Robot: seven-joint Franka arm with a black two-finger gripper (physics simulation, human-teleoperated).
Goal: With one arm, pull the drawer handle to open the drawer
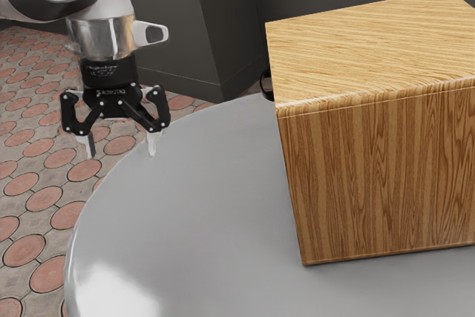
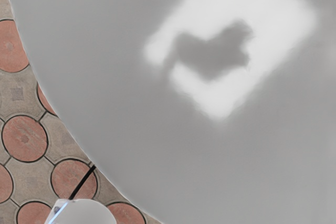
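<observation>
Away from the wood-grained drawer box (image 1: 371, 124) and its dark handle (image 1: 265, 85), the gripper (image 1: 121, 148) hangs open.

Round grey table (image 1: 208, 257) across lower centre of the exterior frame, with a glossy top. Floor (image 1: 37, 176) at left has round terracotta tiles in grey grout, and a dark grey wall (image 1: 200, 20) stands at upper centre. Wrist view: bright reflection patch (image 2: 231, 98) on the tabletop, same tiles past its curved edge.

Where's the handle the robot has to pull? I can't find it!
Find the big wooden box on the round grey table. At its edge on the exterior view's left, a small black handle peeks out. It is the only dark bit against the wood.
</observation>
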